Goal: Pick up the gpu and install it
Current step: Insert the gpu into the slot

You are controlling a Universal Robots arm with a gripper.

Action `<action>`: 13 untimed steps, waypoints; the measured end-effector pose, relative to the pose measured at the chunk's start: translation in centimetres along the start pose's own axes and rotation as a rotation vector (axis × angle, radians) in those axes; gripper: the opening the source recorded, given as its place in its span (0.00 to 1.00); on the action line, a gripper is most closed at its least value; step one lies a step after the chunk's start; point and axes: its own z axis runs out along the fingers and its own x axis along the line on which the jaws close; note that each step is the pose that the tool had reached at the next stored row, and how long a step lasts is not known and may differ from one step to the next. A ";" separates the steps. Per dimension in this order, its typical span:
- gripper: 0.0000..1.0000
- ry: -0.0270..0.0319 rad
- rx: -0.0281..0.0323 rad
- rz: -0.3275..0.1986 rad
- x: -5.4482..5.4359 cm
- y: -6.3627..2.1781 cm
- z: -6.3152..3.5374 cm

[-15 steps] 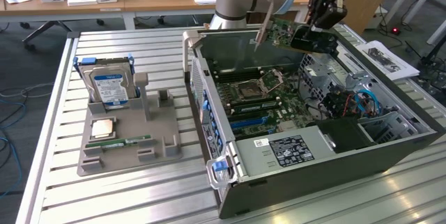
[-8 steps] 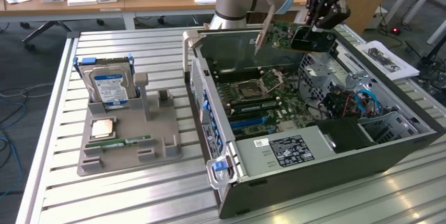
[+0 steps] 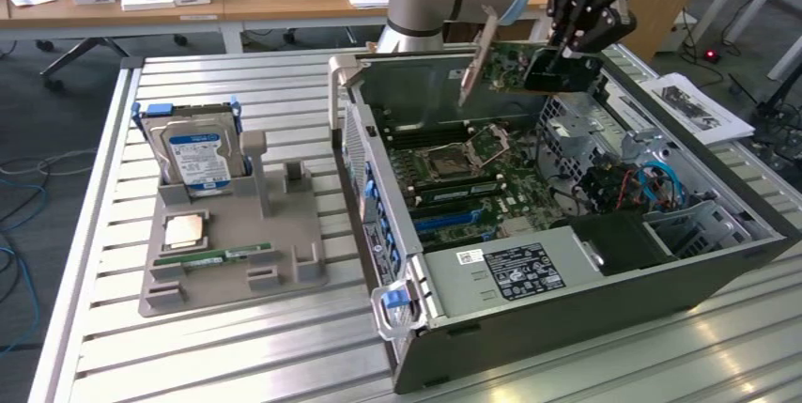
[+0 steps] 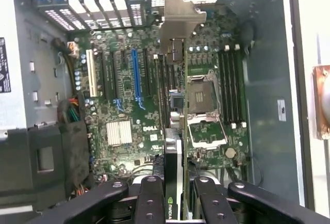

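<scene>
Case: open side up. A card lowered off line could catch the case's rim or the cables inside it.
Board: flat on the case floor. I judge a hard or skewed push here could flex it or scrape its parts.
Gpu: held edge-down above the case, clear of the board. In the wrist view it hangs over the strip between the slots and the socket, not over the long blue slot. Lowered from here, it would land on bare board or the socket latch.
Gripper: above the case, on the gpu's upper edge. With such a narrow hold the card could swing or tilt if it were bumped.
Bracket: on the gpu's end nearest the case's wall of blue tabs. It could snag that wall if the card goes down crooked.
Fingers: partly closed, pinching the gpu from both faces. They touch nothing else.
</scene>
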 end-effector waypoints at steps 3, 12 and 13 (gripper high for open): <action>0.27 0.0005 -0.0002 -0.003 0.0 0.00 0.00; 0.27 0.0009 0.0012 -0.016 0.0 -0.01 0.05; 0.27 0.0014 0.0012 -0.023 0.0 0.00 0.05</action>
